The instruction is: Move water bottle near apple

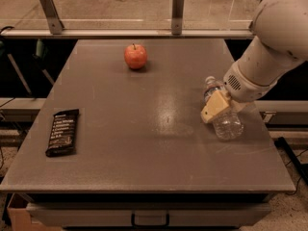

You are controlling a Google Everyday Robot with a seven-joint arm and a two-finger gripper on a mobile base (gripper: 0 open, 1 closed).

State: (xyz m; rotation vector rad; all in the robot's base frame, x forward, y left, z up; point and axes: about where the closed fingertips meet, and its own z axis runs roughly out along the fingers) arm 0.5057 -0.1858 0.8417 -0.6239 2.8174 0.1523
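Camera view: gripper (pixel 215 112) at table's (pixel 144 148) right, fingers (pixel 214 107) closing around the water bottle (pixel 228 125), well apart from apple (pixel 135 57).

Hand (pixel 216 108) at water bottle (pixel 227 125) on right of bench (pixel 144 143), bare surface between it and apple (pixel 135 57), dark packet (pixel 62 132) well left.

No text, brand, number or sign is being shown clearly enough to be read. Pale lines of print are being carried on the face of the dark wrapped bar (pixel 62 132) lying near the left edge of the bench (pixel 144 167), but no word of it is being made out. Nothing is being made out on the water bottle (pixel 228 125) either, at the bench's right side, where the end effector (pixel 214 110) is being seen overlapping its left flank.
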